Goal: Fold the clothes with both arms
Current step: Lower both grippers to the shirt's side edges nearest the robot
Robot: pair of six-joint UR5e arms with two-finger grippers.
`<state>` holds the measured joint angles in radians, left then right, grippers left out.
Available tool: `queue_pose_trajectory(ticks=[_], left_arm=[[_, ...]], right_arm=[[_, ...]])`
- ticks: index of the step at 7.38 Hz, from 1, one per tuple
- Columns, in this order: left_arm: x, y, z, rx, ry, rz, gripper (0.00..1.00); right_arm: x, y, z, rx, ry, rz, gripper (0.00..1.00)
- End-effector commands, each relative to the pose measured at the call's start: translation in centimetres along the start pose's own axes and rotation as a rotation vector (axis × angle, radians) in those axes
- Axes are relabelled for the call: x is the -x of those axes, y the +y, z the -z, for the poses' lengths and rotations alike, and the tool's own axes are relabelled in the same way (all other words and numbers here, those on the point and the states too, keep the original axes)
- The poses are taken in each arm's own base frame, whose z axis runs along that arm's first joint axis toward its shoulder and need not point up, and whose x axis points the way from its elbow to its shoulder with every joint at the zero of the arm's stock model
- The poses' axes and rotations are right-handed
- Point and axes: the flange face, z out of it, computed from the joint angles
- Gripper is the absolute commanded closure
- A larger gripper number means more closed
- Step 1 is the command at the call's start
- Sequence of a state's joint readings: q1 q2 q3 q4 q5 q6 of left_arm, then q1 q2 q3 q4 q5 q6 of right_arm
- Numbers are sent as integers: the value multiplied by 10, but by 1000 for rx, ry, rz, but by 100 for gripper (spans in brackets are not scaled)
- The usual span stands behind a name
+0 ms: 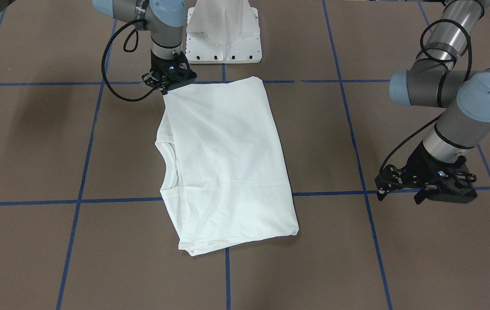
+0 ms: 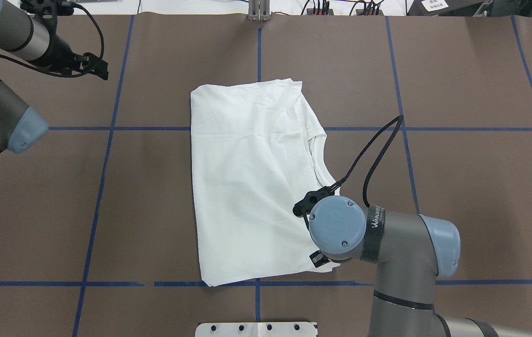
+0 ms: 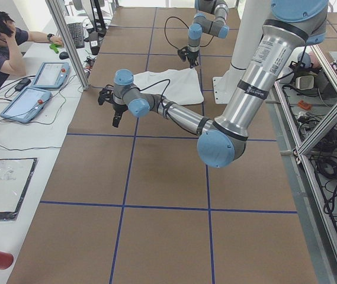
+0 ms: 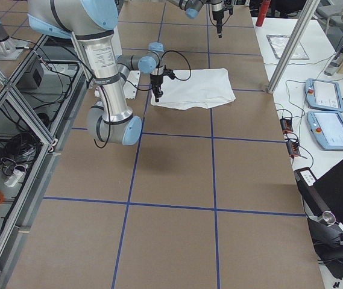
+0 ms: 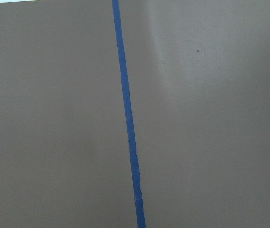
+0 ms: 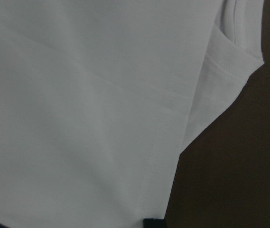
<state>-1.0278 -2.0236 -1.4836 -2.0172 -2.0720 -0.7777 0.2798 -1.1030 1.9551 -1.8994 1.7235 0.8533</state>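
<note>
Shirt [image 1: 227,163] lies folded mid-table [image 1: 33,241], collar toward the robot's right; right gripper [image 1: 166,89] at the shirt corner nearest the white base [image 1: 223,34], jaws clamped on that corner, cloth slightly raised; left gripper [image 1: 400,196] over bare table, well apart from shirt, jaws apart.

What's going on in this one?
Two robot arms are folding a white T-shirt, which lies folded into a rectangle on the brown table. The right hand is down at the shirt's corner near the white pedestal; whether it grips is unclear. The left hand hovers over bare table, away from the shirt.
</note>
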Motion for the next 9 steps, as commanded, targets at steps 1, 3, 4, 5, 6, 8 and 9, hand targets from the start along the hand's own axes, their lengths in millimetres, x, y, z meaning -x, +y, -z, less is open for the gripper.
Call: queue_pose_trajectory(ticks=[1, 3, 4, 5, 6, 8, 9], left_arm=[[-2, 2, -1, 3, 2, -5, 0], [-21, 8, 3, 1, 27, -29, 0], [-47, 42, -2, 28, 58, -49, 0], [-79, 79, 0, 54, 96, 9, 0], [-118, 112, 2, 91, 143, 72, 0], [-167, 201, 17, 131, 191, 123, 0], [-195, 243, 16, 154, 200, 178, 0]], right_arm=[[9, 1, 2, -8, -13, -50, 0], [-25, -41, 41, -76, -37, -129, 0], [-44, -58, 56, -121, -89, -162, 0], [-60, -68, 66, -189, -153, -181, 0], [-69, -71, 67, -213, -186, -258, 0], [-90, -57, 51, -289, -296, -347, 0], [-101, -54, 45, -302, -302, -354, 0]])
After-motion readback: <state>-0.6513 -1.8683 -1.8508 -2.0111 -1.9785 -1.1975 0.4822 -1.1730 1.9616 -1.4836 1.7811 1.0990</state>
